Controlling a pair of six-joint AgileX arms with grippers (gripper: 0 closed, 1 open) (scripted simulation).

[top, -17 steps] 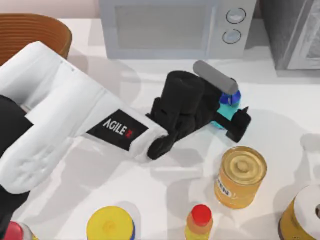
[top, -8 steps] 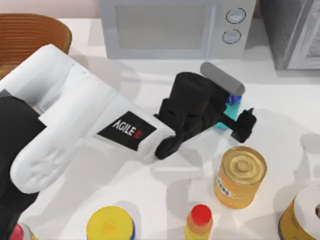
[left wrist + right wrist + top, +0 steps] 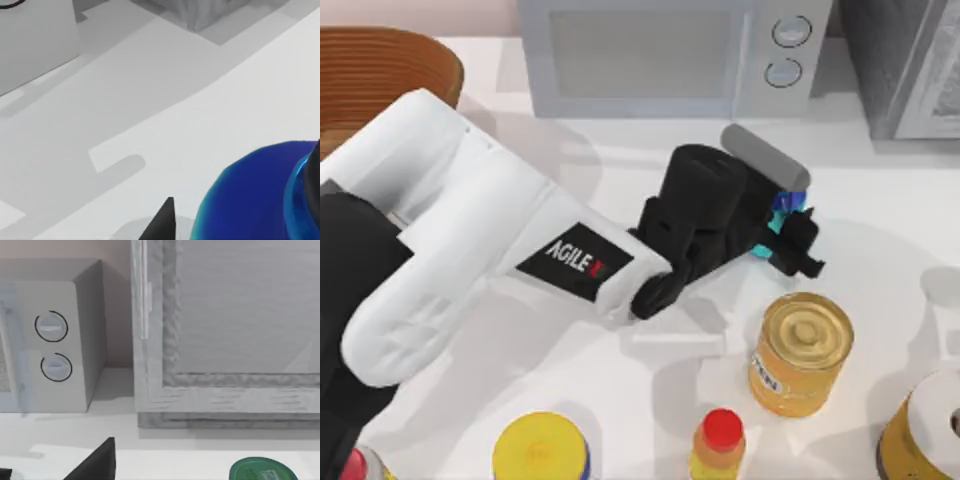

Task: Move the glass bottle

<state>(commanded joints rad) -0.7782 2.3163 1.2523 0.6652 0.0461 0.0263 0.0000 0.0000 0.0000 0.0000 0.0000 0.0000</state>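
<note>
Top view: left gripper (image 3: pixel 788 232) is closed around the glass bottle (image 3: pixel 782 212), near the microwave (image 3: pixel 670 55); the gold can (image 3: pixel 800 352) stands just beside.

A white table (image 3: pixel 620 400) carries several things. A pale grey microwave oven (image 3: pixel 670 55) stands at the far edge, a brown woven basket (image 3: pixel 380 75) in the far left corner. A gold metal can (image 3: pixel 800 352) stands right of centre. Along the near edge stand a yellow-lidded jar (image 3: pixel 540 450) and a small yellow bottle with a red cap (image 3: pixel 718 445). The small teal glass bottle (image 3: pixel 782 215) is beyond the can.
</note>
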